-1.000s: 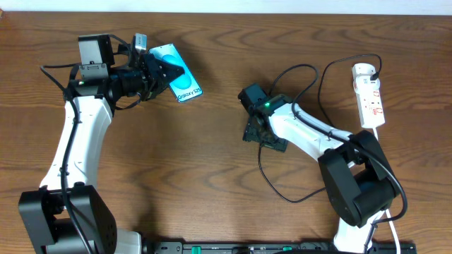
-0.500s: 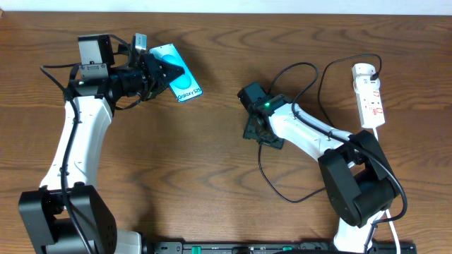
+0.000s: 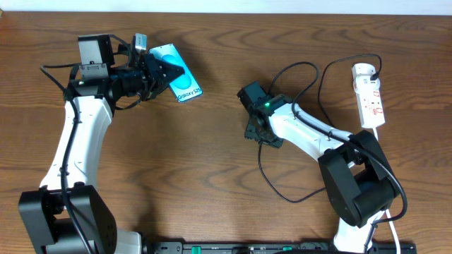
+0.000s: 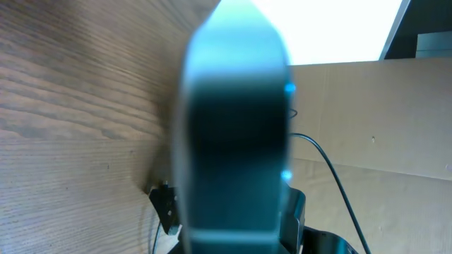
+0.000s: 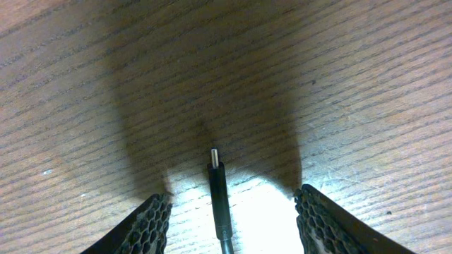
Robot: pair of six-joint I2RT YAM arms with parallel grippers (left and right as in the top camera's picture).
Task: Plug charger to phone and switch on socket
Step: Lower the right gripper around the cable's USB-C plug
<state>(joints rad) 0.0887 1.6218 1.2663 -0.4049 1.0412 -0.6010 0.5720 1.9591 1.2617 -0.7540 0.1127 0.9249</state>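
The phone (image 3: pixel 178 79), teal-blue with dark "Galaxy" text, is held in my left gripper (image 3: pixel 161 73) at the upper left, tilted. In the left wrist view it fills the middle as a blurred teal slab (image 4: pixel 233 127) between the jaws. My right gripper (image 3: pixel 256 129) points down at mid-table, open. In the right wrist view the charger's black connector tip (image 5: pixel 218 190) lies on the wood between the two open fingers (image 5: pixel 229 219), touching neither. The thin black charger cable (image 3: pixel 279 192) loops round to the socket (image 3: pixel 370 94), a white power strip at the right, where its plug (image 3: pixel 378 70) sits.
The strip's thick white cord (image 3: pixel 382 141) runs down behind the right arm base. The charger cable arcs above the right arm (image 3: pixel 304 68) and curves in front of it. Bare wood lies between the two arms.
The right gripper has closed partway over the connector. The left arm and phone have not moved.
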